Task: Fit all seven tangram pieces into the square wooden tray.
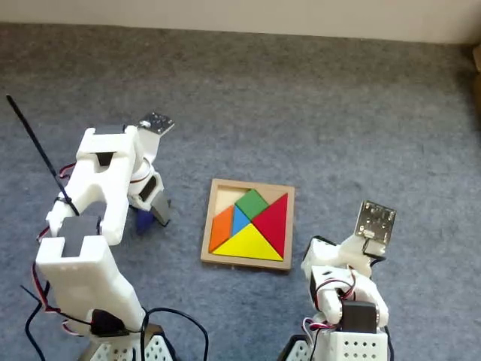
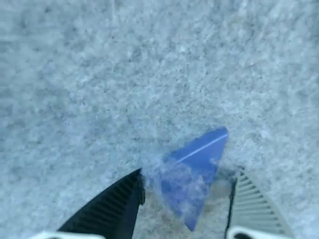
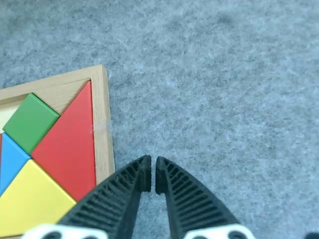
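Observation:
The square wooden tray (image 1: 284, 226) lies mid-table and holds a red triangle (image 1: 272, 223), a yellow triangle (image 1: 244, 243), a green square (image 1: 252, 203), an orange piece (image 1: 222, 228) and a small light-blue piece (image 1: 240, 220); its far left corner is bare wood. A dark blue triangle (image 2: 194, 169) lies on the carpet left of the tray. My left gripper (image 2: 187, 199) is open and straddles this triangle (image 1: 143, 220), with one finger on either side. My right gripper (image 3: 152, 172) is shut and empty, just off the tray's right rim (image 3: 102, 124), beside the red triangle (image 3: 70, 149).
Grey carpet (image 1: 338, 113) covers the table. A thin black rod (image 1: 34, 143) slants up beside the left arm (image 1: 98, 195). The right arm (image 1: 338, 271) sits folded at the near right, close to the tray's corner.

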You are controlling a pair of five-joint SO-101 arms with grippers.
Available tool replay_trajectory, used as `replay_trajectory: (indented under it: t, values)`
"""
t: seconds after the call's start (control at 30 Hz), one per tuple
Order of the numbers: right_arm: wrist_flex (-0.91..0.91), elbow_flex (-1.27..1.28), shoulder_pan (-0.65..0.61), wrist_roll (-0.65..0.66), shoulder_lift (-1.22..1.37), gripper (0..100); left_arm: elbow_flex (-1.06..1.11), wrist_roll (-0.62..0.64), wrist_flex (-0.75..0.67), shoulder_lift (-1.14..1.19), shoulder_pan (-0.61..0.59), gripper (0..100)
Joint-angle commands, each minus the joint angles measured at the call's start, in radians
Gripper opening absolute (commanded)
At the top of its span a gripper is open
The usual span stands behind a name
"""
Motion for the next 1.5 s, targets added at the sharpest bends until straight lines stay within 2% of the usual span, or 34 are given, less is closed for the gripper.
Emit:
replay_trajectory:
  t: [0.0, 0.3, 0.93, 1.13, 1.37, 1.47]
  values:
    - [-0.001, 0.14, 0.015, -0.006, -0.013, 3.1, -0.047, -0.043, -0.002, 0.004, -0.004, 26]
    - [-0.001, 0.14, 0.015, -0.006, -0.013, 3.1, -0.071, -0.04, -0.057, 0.015, -0.01, 26]
    - [-0.001, 0.14, 0.015, -0.006, -0.013, 3.1, -0.062, -0.043, -0.052, 0.016, -0.002, 25]
    - [-0.001, 0.14, 0.015, -0.006, -0.013, 3.1, -0.064, -0.038, -0.052, 0.012, 0.008, 18]
    - [-0.001, 0.14, 0.015, -0.006, -0.013, 3.1, -0.067, -0.031, -0.037, 0.004, 0.047, 15]
    - [-0.001, 0.14, 0.015, -0.006, -0.013, 3.1, -0.073, 0.017, -0.014, -0.001, 0.067, 15]
